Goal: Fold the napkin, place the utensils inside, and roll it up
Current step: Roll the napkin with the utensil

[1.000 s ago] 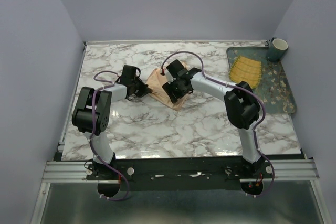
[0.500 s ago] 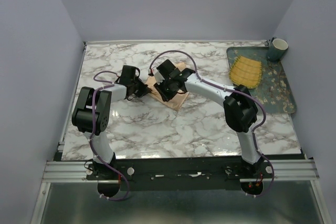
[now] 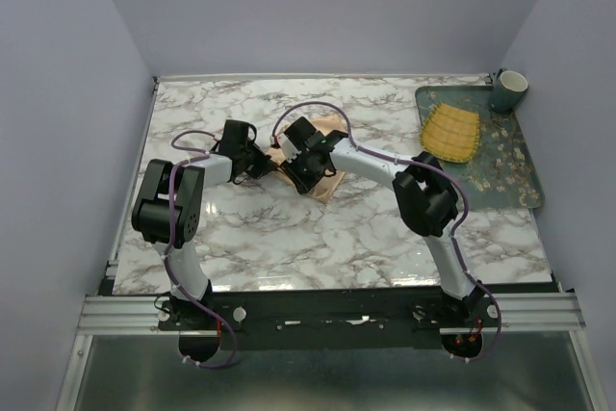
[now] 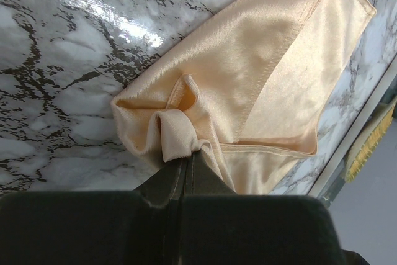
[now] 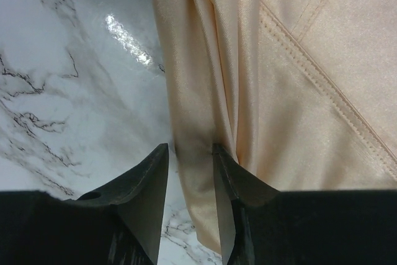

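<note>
Lying near the middle of the marble worktop (image 3: 289, 238): the peach napkin (image 4: 260, 72), partly folded, flat except for one bunched corner. Clamped fully shut on that bunched corner with the left tool (image 4: 186, 161). Set astride a fold along the napkin's edge with the right tool (image 5: 189, 153), partly parted, cloth filling the gap; cannot tell whether squeezing or merely around it.

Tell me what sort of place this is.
Most likely a robotics lab test cell, not a real dining room: plain walls box in a marble tabletop, a metal rail runs along its near edge, and a tray lies on it.
</note>
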